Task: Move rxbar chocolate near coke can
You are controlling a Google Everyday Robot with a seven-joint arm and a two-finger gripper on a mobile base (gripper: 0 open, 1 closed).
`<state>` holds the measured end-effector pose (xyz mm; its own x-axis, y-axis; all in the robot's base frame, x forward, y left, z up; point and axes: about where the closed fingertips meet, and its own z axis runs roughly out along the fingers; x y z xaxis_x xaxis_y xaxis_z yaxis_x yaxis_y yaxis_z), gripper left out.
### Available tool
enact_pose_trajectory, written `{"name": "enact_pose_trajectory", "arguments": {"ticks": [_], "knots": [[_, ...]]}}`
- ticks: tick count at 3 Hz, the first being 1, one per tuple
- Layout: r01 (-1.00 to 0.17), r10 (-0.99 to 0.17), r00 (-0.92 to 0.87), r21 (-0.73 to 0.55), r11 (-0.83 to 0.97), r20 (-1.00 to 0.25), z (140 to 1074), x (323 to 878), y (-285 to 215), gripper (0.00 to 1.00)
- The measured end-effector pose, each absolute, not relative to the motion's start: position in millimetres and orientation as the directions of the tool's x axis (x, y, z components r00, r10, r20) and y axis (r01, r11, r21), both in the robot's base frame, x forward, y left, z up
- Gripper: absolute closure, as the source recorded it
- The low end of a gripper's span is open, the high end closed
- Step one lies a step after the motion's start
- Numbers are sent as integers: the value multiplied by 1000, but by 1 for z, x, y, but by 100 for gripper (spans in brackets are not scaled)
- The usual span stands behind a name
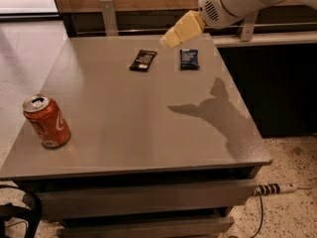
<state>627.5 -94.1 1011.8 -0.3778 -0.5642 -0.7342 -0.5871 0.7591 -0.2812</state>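
two wrapped bars are seen lying flat at the far side of a grey table (138, 133): the rxbar chocolate (143, 60), in black, on the left, and a dark blue bar (189, 59) near it on the right, not touching. the gripper (168, 38) is held in the air above and between them; it is open. the coke can (47, 121) stands upright at the near left corner, well apart. for a clean pick, the gripper is best centred over the black bar, set across its narrow width, and kept clear of the blue one.
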Motion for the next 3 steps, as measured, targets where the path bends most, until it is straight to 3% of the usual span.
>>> {"name": "enact_pose_trajectory", "arguments": {"ticks": [3], "knots": [[-490,-363,-492,-93,867,-791,937,696,1,0]]}}
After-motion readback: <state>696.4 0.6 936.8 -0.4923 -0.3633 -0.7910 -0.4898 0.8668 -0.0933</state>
